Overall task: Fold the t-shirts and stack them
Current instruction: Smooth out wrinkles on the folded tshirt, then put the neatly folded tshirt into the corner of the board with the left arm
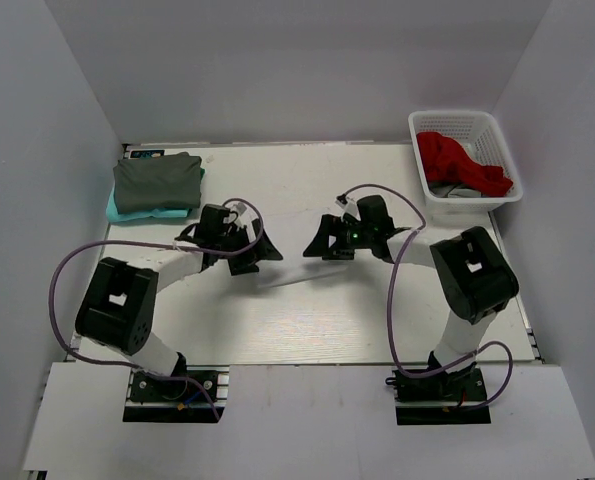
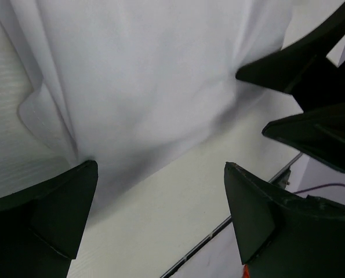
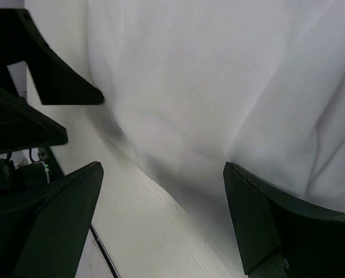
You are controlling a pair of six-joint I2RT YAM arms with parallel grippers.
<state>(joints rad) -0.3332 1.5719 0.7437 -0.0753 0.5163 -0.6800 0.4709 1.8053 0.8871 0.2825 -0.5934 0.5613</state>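
Observation:
The white t-shirt (image 1: 289, 268) lies in the middle of the table, hard to tell from the white surface. It fills the wrist views as smooth cloth (image 2: 143, 75) (image 3: 218, 75) with a few soft creases. My left gripper (image 1: 264, 250) (image 2: 160, 174) hovers open at the shirt's left edge, nothing between its fingers. Facing it from the right edge, my right gripper (image 1: 315, 245) (image 3: 162, 171) is open and empty too. A folded dark grey t-shirt (image 1: 157, 181) rests on a teal t-shirt (image 1: 127, 210) at the back left.
A white plastic basket (image 1: 420, 135) at the back right holds a red cloth (image 1: 457, 160) and something grey. White walls close in the table on three sides. Purple cables loop beside both arms.

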